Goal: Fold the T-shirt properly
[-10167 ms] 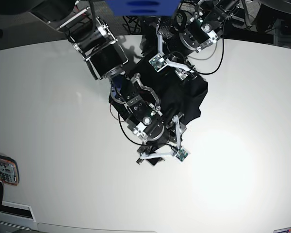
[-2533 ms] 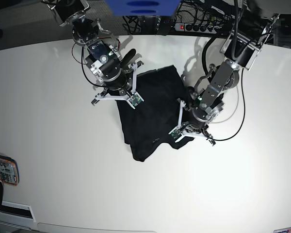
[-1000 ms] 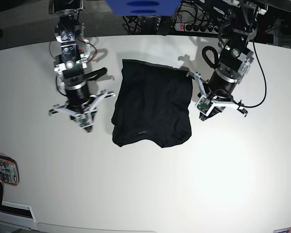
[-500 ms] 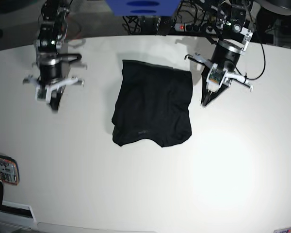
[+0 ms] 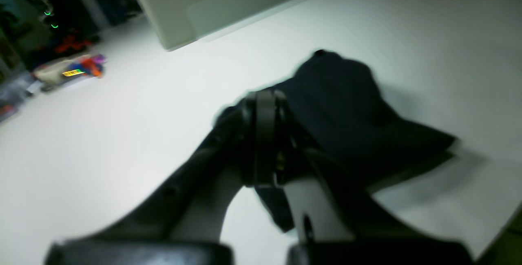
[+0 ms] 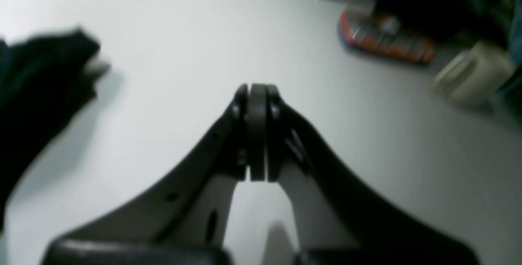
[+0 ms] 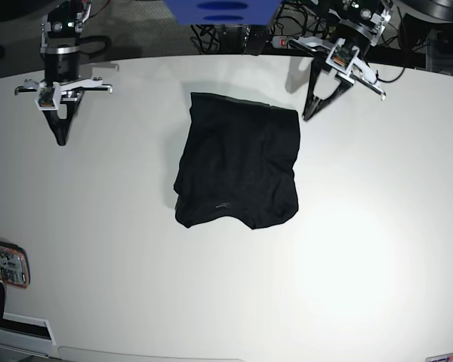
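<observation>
T-shirt (image 7: pixel 238 170) is lying folded into a compact dark block near the middle of the white table (image 7: pixel 362 249), its neckline edge facing the near side and nothing resting on it. Left gripper (image 7: pixel 309 113) is hanging off to the shirt's far right corner, just beside the cloth without touching it, fingers pressed tight together and carrying nothing. Right gripper (image 7: pixel 60 139) is hovering well apart on the opposite side over bare tabletop, jaws likewise clamped together on nothing. Down at the table's near left edge, an orange-rimmed object (image 7: pixel 6 264) is sitting; its contents are too small to make out.
</observation>
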You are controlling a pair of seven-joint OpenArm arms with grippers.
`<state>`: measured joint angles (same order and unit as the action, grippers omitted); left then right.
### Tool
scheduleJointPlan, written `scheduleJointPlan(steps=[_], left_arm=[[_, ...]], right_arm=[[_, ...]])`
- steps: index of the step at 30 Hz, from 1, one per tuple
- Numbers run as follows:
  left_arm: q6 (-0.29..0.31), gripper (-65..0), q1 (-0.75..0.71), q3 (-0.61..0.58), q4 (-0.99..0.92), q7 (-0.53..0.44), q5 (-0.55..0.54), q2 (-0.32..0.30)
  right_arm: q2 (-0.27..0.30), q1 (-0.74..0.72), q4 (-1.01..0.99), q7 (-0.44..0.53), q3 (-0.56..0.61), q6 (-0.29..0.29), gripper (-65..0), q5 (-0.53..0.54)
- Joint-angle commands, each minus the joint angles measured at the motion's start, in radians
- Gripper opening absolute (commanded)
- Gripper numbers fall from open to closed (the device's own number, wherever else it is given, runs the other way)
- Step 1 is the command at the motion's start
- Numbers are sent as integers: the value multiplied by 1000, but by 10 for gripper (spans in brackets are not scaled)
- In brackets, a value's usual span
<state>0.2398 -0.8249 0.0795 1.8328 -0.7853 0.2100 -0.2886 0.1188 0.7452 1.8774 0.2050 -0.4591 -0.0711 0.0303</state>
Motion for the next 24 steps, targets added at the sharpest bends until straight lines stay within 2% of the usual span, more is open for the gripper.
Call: scheduleJointPlan(steps=[1, 4, 6, 8, 13, 14, 24], left_arm=[[-3, -650, -3, 6, -12, -84, -16, -25], [-3, -650, -7, 26, -91, -210, -11, -28], [-3, -650, -23, 64, -150, -280, 13, -25], [-3, -650, -23, 90, -172, -291, 45, -27], [-3, -650, -23, 102, -187, -288, 131, -28], [-3, -650, -23, 102, -189, -288, 147, -28], [-4, -650, -47, 93, -246, -288, 417, -34]], right_arm=[[5, 24, 0, 52, -22, 3, -650, 7], [9, 56, -68, 205, -57, 3, -650, 6], [11, 75, -140, 350, -76, 3, -650, 6], [11, 75, -209, 489, -86, 3, -650, 6], [11, 75, -453, 925, -89, 3, -650, 6], [9, 75, -487, 960, -88, 3, -650, 4], [11, 99, -686, 950, -88, 3, -650, 4]])
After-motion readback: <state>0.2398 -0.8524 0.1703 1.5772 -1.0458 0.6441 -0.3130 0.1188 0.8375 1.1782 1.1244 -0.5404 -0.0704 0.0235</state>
